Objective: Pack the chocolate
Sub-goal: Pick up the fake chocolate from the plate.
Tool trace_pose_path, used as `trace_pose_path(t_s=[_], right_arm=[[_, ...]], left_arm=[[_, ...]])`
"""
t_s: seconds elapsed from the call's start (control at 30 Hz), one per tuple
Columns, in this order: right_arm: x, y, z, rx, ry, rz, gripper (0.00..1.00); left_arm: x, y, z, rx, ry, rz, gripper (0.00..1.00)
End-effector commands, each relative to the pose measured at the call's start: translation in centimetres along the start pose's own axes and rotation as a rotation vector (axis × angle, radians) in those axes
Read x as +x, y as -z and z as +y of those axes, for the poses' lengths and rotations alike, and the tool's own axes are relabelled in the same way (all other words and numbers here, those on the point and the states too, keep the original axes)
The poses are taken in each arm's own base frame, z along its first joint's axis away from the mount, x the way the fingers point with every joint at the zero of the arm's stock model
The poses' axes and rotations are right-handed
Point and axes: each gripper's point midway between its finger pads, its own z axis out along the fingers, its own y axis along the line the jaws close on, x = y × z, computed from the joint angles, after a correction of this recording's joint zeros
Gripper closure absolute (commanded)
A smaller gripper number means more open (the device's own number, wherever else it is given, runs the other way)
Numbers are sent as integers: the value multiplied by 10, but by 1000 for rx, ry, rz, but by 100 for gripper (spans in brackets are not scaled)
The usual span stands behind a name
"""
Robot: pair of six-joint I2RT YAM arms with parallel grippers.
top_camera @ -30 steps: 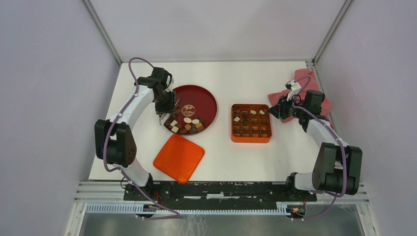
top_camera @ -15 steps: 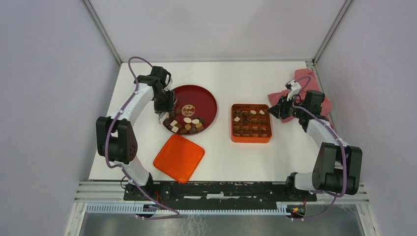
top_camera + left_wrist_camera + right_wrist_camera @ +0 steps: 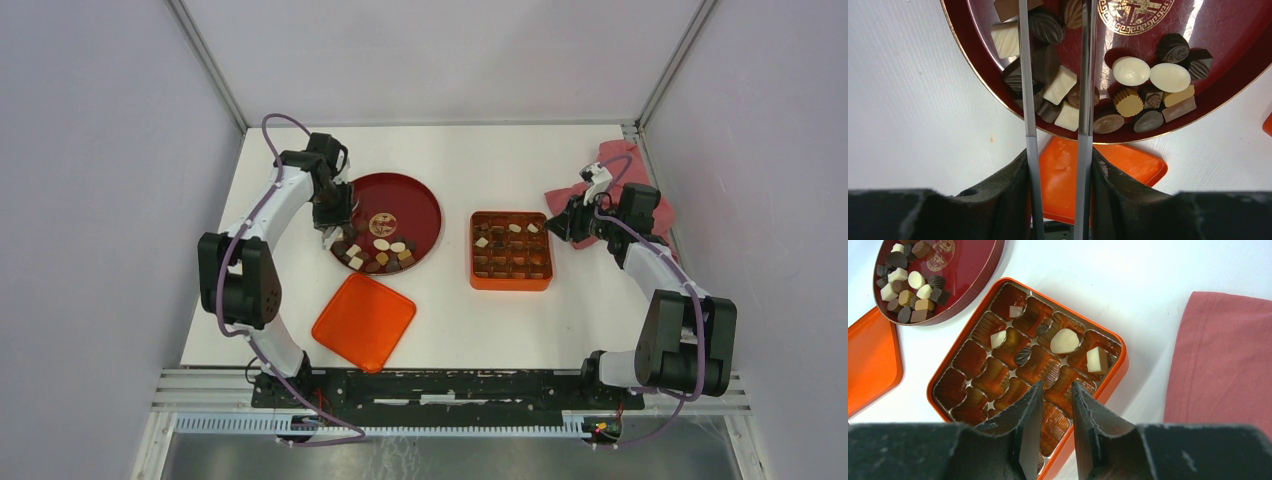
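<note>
Several chocolate pieces [image 3: 378,253], dark, tan and cream-white, lie heaped at the near left of the dark red plate [image 3: 412,200]; they also show in the left wrist view [image 3: 1128,85]. My left gripper [image 3: 334,212] hangs over the plate's left edge, shut on metal tweezers [image 3: 1029,110] whose arms straddle the pile. Their tips run out of view. The orange box [image 3: 511,285] holds several pieces [image 3: 1064,340] in its far rows. My right gripper [image 3: 1057,390] hovers over the box's right edge, open and empty.
The orange lid [image 3: 364,320] lies flat on the table near the plate, toward the left arm's base. A pink cloth [image 3: 625,165] lies at the far right, behind the right gripper. The white table is walled on three sides.
My left gripper with the tweezers has shifted slightly toward the far left over the plate's edge. The right arm has not moved.
</note>
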Motion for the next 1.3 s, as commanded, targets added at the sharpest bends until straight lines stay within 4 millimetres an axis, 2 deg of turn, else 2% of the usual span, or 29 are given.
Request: trace_pose_path(t_s=[0.0,0.8,0.9,1.0,1.03,1.27], right_arm=[[-12,1,3,-8,37,-35,67],[-11,1,3,-12,34,-34,67],[-11,1,3,-12,35,-35,67],[-12,1,3,-11,36,-36,67],[-11,1,3,-11,36,-36,67],[-12,1,3,-9,37,-37,67]], left_arm=[[-18,10,8,-21,-56,-49,54],[-10,-4,8,-14,-52,21,58],[-9,-5,9,-17,-51,26,65],[-10,-4,7,-10,-50,23,95],[-11,-2,6,-7,-47,15,98],[-17,12,-3,46,-53,-40,98]])
